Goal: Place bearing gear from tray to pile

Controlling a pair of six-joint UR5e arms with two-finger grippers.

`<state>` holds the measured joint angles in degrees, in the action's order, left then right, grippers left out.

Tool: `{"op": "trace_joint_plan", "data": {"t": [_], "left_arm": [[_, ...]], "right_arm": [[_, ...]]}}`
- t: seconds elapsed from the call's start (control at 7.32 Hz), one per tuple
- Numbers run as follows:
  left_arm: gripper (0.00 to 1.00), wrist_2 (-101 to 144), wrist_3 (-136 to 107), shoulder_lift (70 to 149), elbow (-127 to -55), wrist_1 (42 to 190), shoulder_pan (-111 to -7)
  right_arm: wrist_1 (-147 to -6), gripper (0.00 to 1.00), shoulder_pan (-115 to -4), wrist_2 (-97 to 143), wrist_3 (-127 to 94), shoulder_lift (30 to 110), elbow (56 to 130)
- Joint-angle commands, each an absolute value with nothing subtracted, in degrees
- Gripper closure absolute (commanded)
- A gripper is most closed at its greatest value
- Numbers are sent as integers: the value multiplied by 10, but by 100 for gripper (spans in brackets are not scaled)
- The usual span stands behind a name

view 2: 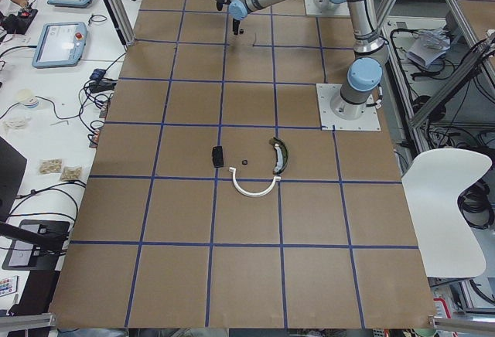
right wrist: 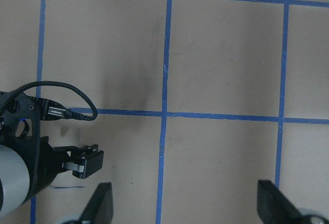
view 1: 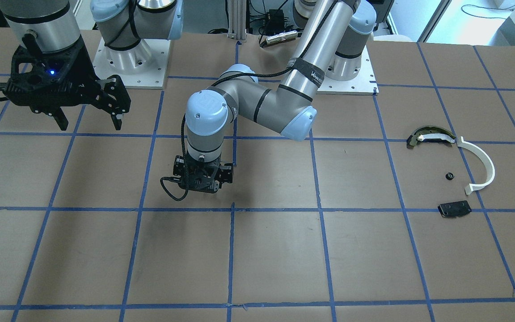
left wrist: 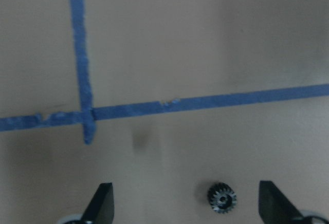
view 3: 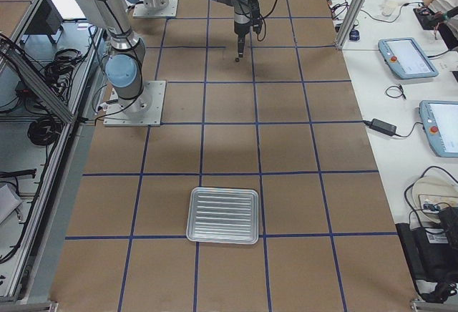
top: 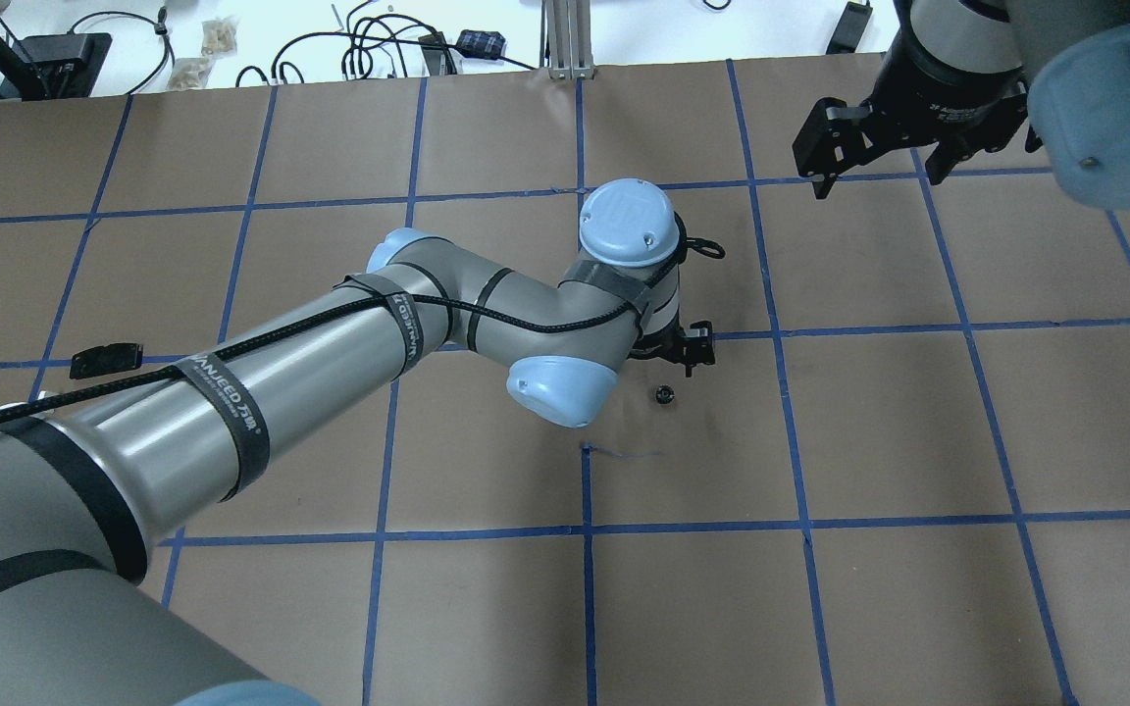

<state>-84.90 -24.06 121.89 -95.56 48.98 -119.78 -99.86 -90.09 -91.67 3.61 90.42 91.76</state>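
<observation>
left end effector [left wrist: 185,196] spread above bearing gear [left wrist: 221,198] | right end effector [right wrist: 185,199] spread

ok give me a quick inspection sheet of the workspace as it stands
surface: brown table with blue tape grid
job's things: one bearing gear on bare table under the left end effector; tray looks empty; pile holds white half-ring, shoe-like piece, black plate, second small gear
clutter: small metal part between the arm bases
grippers: left end effector open; right end effector open, empty, raised
cables: black cable looping at the left wrist
surroundings: teach pendants, white chair
</observation>
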Motion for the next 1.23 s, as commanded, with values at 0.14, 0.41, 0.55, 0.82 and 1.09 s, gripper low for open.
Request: {"op": "trace_joint_plan", "data": {"t": [0.14, 0.41, 0.55, 0.82, 1.09], "left_arm": [[8, -851, -236, 1229, -955, 490, -1204], [29, -852, -230, 1230, -954, 489, -1204], [52, -853, -229, 1233, -954, 490, -1204], [45, -852, -230, 1233, -953, 489, -1204], [47, -853, -231, 1237, -953, 489, -1204]], "right_arm": [[-999, 0, -902, -884, 5, 904, 917], [-996, 0, -902, -889, 4, 904, 912], [-993, 0, -901, -889, 3, 905, 912], [-993, 0, -902, -888, 4, 905, 916], [-991, 0, -902, -888, 3, 905, 913]]}}
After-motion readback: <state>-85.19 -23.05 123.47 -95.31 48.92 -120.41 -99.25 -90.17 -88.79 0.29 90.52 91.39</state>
